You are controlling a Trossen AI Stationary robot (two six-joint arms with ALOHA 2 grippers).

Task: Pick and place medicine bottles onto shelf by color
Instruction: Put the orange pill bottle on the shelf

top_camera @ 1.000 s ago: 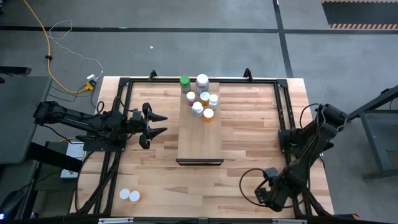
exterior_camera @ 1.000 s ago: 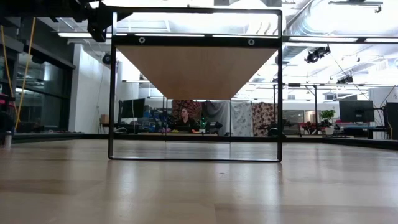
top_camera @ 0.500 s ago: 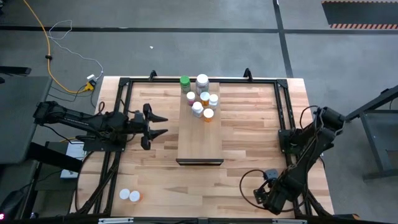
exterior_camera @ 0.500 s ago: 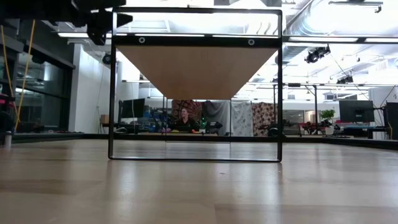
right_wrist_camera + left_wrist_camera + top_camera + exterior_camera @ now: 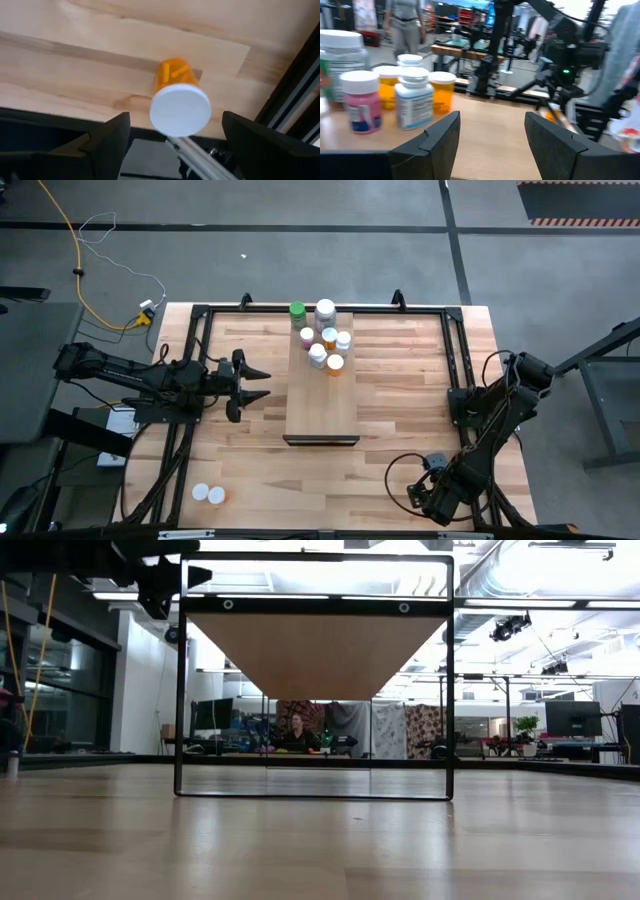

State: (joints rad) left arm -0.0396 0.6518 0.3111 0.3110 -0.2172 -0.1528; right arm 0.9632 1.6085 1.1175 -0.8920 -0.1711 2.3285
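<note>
The shelf (image 5: 322,390) is a pale wood board in the middle of the table. Several medicine bottles (image 5: 324,338) stand clustered on its far end, among them a green-capped one (image 5: 297,310). Two more bottles (image 5: 208,494) stand on the table near its near left corner. My left gripper (image 5: 262,383) is open and hovers just left of the shelf. In its wrist view it (image 5: 492,125) looks across the board at pink (image 5: 362,102), white (image 5: 414,97) and orange bottles (image 5: 441,91). My right gripper (image 5: 176,120) is open above an upright orange bottle (image 5: 176,75) with a white cap; its fingers stand apart on either side.
A black frame (image 5: 200,315) runs around the tabletop, and its bars (image 5: 180,680) show in the low view under the shelf's underside (image 5: 315,650). The shelf's near half is bare wood. My right arm (image 5: 500,415) is folded over the table's near right corner. People show in the room beyond.
My left gripper has sunk slightly and has stayed open. The bottles have not moved.
</note>
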